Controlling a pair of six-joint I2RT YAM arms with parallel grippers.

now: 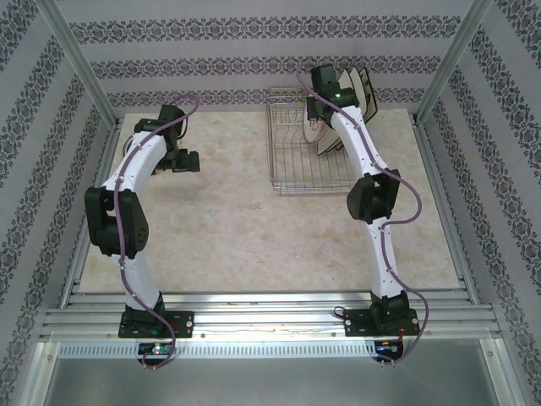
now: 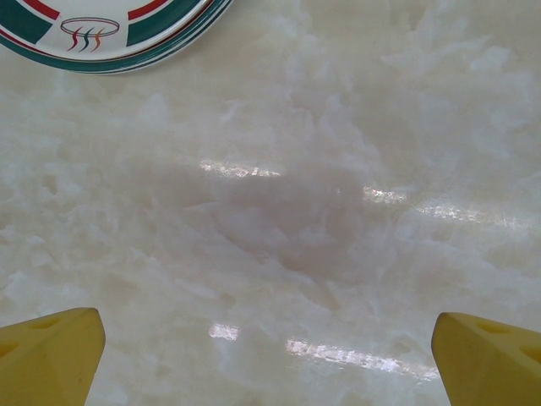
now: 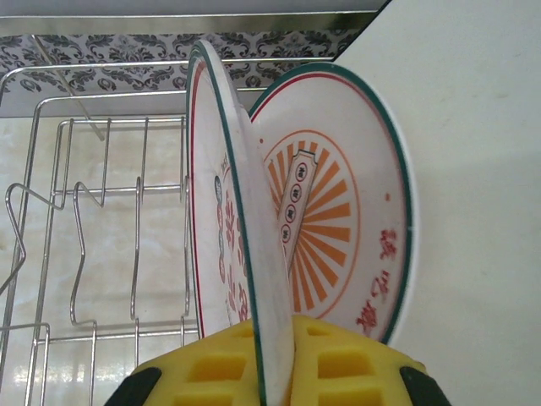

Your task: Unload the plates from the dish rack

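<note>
In the right wrist view my right gripper (image 3: 283,365) is shut on the rim of a round white plate (image 3: 241,228) with a green and red edge, seen edge-on and standing upright. Just behind it leans a second round plate (image 3: 338,211) with an orange sunburst. Both stand in the silver wire dish rack (image 3: 101,211). From above, the right gripper (image 1: 321,118) reaches into the dish rack (image 1: 296,173) at the back of the table. Square cream plates (image 1: 363,83) stand at the rack's far end. My left gripper (image 1: 188,161) hovers open over bare table, its yellow fingertips (image 2: 51,355) wide apart. A round plate (image 2: 101,34) lies flat just ahead of it.
The marble-look table (image 1: 237,228) is fenced by patterned walls and aluminium posts (image 1: 80,63). The rack's upright divider wires (image 3: 139,245) stand to the left of the held plate. A metal rail (image 1: 254,304) runs along the near edge by the arm bases.
</note>
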